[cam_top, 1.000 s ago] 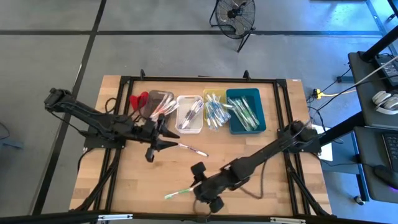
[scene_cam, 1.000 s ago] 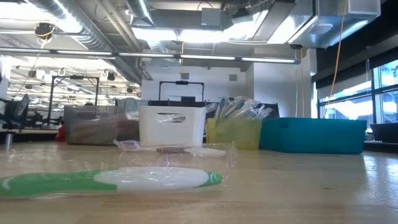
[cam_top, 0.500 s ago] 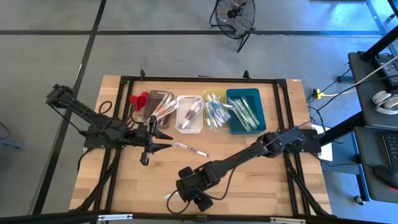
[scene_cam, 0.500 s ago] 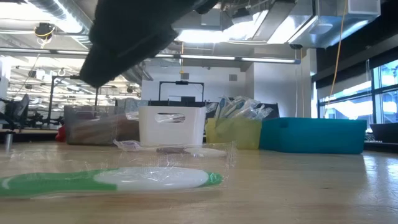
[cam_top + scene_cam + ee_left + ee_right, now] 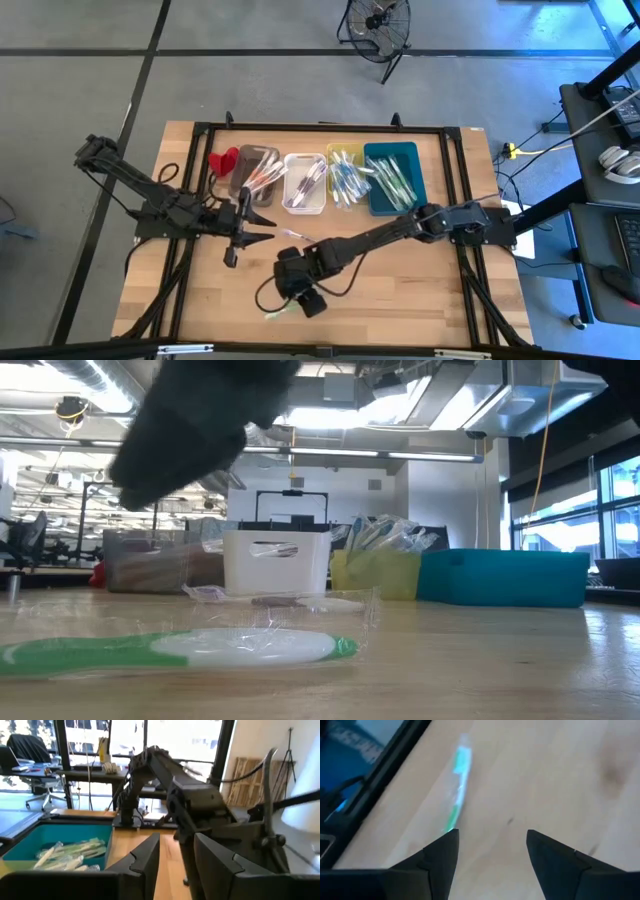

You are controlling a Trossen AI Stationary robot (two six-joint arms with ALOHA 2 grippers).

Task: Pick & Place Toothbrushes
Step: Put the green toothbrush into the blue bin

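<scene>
Lying flat on the pale wood-grain table (image 5: 420,290), a green-and-white toothbrush (image 5: 180,650) in crinkly clear wrap sits near the front edge, and the right gripper (image 5: 490,845) hangs just above it, dark fingers spread and pinching nothing. A second wrapped toothbrush, pinkish (image 5: 303,238), lies mid-table, apart from the first. The left gripper (image 5: 262,228) hovers beside it, fingers parted, empty. Four rectangular plastic bins line the back: grey (image 5: 252,170), white (image 5: 305,183), yellow (image 5: 345,178), teal (image 5: 396,178), each holding more thin brushes. A small red object (image 5: 222,160) sits beside the grey bin.
</scene>
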